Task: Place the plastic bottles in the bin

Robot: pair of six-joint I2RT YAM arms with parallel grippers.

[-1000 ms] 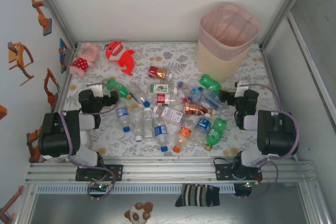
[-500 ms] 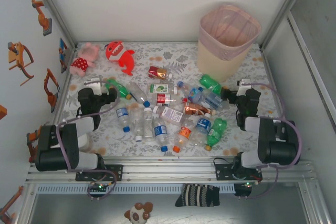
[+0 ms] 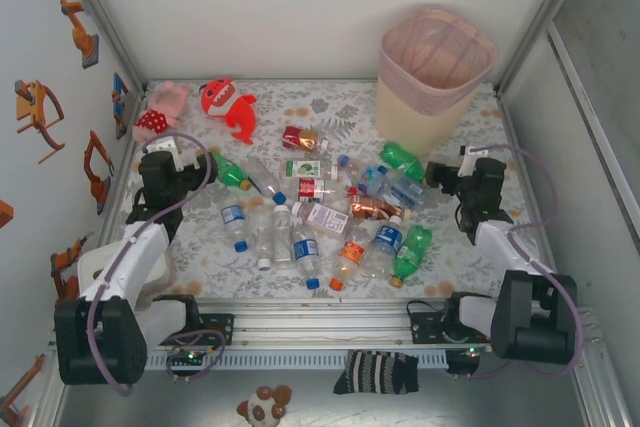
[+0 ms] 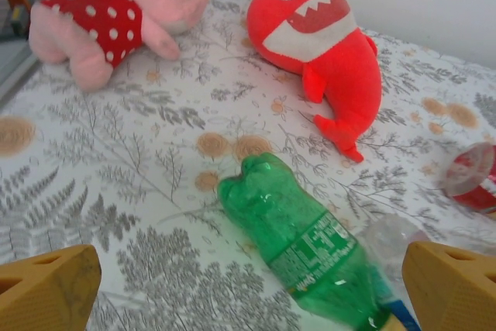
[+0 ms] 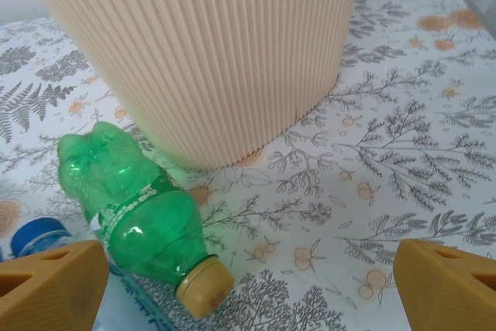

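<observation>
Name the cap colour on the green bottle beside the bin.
Yellow cap, clearest in right wrist view.

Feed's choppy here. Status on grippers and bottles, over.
Left gripper open, facing a green bottle, nothing held. Right gripper open, second green bottle beside the bin ahead. Red plush lies past the first bottle, apart.

Of my left claw (image 4: pixel 249 296) I see two yellow tips, the rest cut off by the bottom edge. The crushed green bottle (image 4: pixel 298 253) ahead of them runs its neck end out past that same edge, and the clear bottle (image 4: pixel 391 236) behind it is a blur. The red-labelled bottle (image 4: pixel 474 180) is sliced by the right edge, the pink plush (image 4: pixel 128 9) by the top. At my right claw (image 5: pixel 248 288), the bin (image 5: pixel 209 52) is cut off above its cream wall, and the blue-capped bottle (image 5: pixel 37 238) is partly hidden behind my finger. From above, the bottle labels are too small to read.
</observation>
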